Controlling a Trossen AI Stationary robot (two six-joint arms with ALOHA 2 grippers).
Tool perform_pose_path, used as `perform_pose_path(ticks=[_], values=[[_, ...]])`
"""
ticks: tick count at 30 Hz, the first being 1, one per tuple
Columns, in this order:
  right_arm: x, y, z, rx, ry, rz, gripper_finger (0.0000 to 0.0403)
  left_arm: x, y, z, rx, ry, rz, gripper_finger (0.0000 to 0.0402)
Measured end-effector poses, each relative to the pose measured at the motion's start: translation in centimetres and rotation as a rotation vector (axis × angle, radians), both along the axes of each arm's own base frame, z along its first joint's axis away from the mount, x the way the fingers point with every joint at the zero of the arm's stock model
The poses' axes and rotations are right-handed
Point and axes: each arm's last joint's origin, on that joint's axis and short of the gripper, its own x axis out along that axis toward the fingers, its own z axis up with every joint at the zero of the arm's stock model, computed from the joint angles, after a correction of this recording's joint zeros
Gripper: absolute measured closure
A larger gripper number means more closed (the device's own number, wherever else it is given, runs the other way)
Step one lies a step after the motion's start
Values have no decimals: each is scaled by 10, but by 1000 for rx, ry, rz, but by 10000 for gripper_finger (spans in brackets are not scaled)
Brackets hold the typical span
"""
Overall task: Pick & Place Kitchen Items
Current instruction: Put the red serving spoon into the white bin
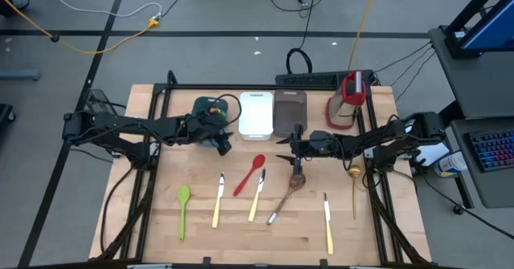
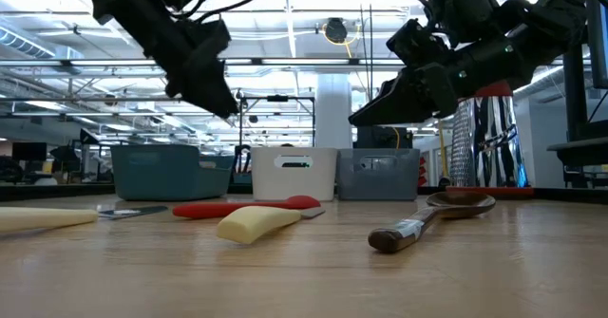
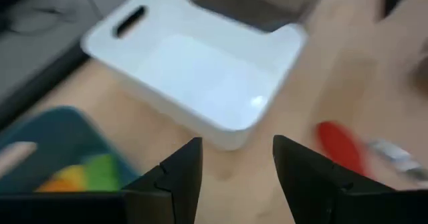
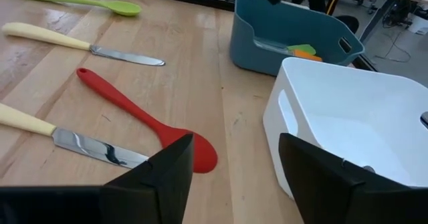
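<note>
My left gripper (image 1: 225,146) (image 3: 237,177) hangs open and holds nothing, above the table between the teal tray (image 1: 207,108) and the white tray (image 3: 200,77). The teal tray holds green and orange utensils (image 4: 302,51). My right gripper (image 1: 281,150) (image 4: 234,177) is open too, in front of the grey-brown tray (image 1: 290,112), pointing toward the red spoon (image 4: 140,120). Flat on the table lie the red spoon (image 1: 249,175), a green spoon (image 1: 183,209), pale-handled knives (image 1: 218,198) (image 1: 257,195) (image 1: 328,221), a wooden spoon (image 1: 286,195) and a gold spoon (image 1: 353,185).
A red-and-white upright grater (image 1: 347,100) stands at the back right, beside the grey-brown tray. The three trays stand in a row along the table's far edge. Bare wood shows near the front edge (image 1: 265,241) between the utensils.
</note>
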Motion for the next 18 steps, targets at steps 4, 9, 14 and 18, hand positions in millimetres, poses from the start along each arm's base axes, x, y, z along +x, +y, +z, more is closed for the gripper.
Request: perform_pose_path(ticks=[4, 9, 14, 18], values=[[0, 0, 0, 0, 1, 0, 191, 4, -8, 3, -132, -95, 34, 215], [0, 0, 0, 0, 1, 0, 192, 5, -19, 3, -230, -142, 73, 215], [0, 0, 0, 0, 1, 0, 191, 6, -34, 3, -267, -157, 44, 215], [0, 0, 0, 0, 1, 0, 192, 10, -46, 2, -278, -181, 38, 215]])
